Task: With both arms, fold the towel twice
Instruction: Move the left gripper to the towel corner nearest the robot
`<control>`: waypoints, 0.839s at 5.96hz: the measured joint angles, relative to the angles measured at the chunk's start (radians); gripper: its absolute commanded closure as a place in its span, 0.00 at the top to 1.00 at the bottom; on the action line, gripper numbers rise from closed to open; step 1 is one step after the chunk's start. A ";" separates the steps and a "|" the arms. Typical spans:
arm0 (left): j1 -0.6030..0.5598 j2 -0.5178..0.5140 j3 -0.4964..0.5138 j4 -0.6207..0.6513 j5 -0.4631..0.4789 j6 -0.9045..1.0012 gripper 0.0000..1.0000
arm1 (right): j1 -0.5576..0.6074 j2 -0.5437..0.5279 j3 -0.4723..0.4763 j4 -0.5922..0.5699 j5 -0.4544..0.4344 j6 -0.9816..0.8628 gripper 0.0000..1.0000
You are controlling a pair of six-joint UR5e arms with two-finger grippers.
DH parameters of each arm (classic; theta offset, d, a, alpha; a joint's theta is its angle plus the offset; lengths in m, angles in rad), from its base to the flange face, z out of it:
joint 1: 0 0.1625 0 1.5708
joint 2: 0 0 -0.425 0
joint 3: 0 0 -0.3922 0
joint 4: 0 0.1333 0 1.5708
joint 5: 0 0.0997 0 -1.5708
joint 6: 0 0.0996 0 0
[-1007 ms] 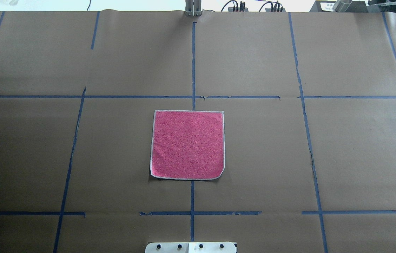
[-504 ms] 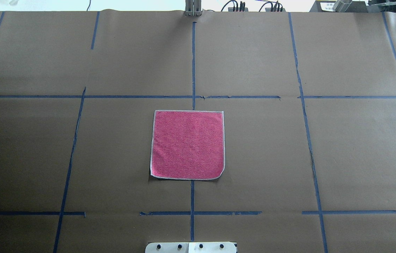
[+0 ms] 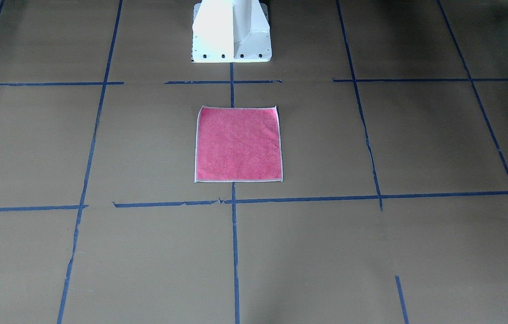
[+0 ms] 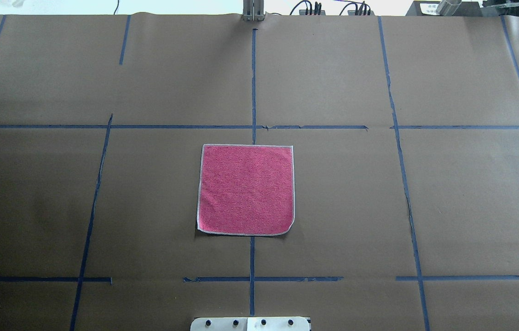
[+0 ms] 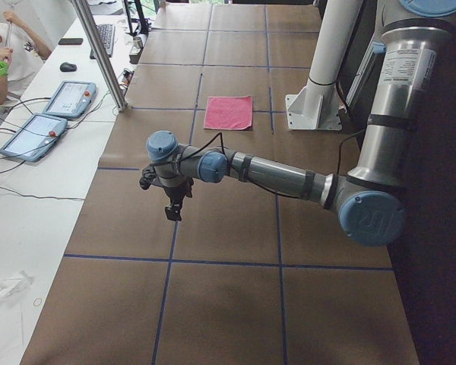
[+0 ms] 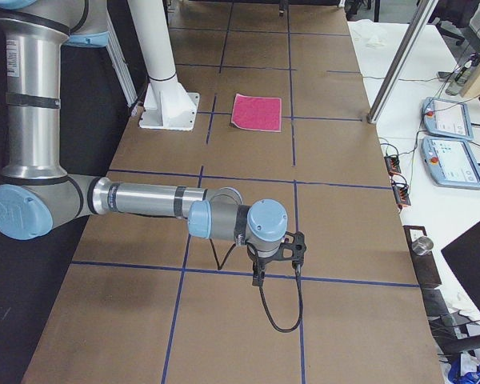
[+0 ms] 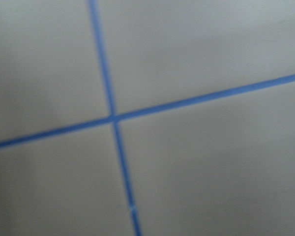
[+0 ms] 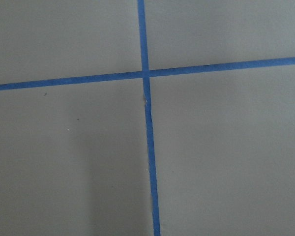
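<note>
The towel (image 4: 245, 189) lies flat and unfolded at the table's middle, pink-red face up, with its whitish border all round. It also shows in the front-facing view (image 3: 238, 144) and, small, in both side views (image 5: 229, 112) (image 6: 257, 111). The left arm (image 5: 273, 173) stretches low over the table far to the towel's left. Its gripper (image 5: 172, 209) points down; I cannot tell if it is open or shut. The right arm (image 6: 144, 198) does the same far to the right, and its gripper (image 6: 257, 276) is likewise unreadable. Both wrist views show only brown paper and blue tape.
The table is covered in brown paper (image 4: 333, 207) with a grid of blue tape lines. The white pedestal base (image 3: 231, 36) stands at the robot's edge behind the towel. A metal post (image 5: 99, 53), tablets (image 5: 68, 99) and an operator (image 5: 4, 53) are beyond the far edge.
The towel has not moved. A small dark sliver has come in at the overhead view's left edge.
</note>
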 measured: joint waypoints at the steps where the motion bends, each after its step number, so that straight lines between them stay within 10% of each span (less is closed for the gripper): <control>1: 0.076 -0.071 -0.005 -0.003 -0.004 -0.133 1.00 | -0.011 0.027 0.008 -0.002 0.023 0.002 1.00; 5: 0.444 -0.173 -0.064 -0.240 0.115 -0.932 1.00 | -0.212 0.152 0.150 0.020 0.079 0.362 1.00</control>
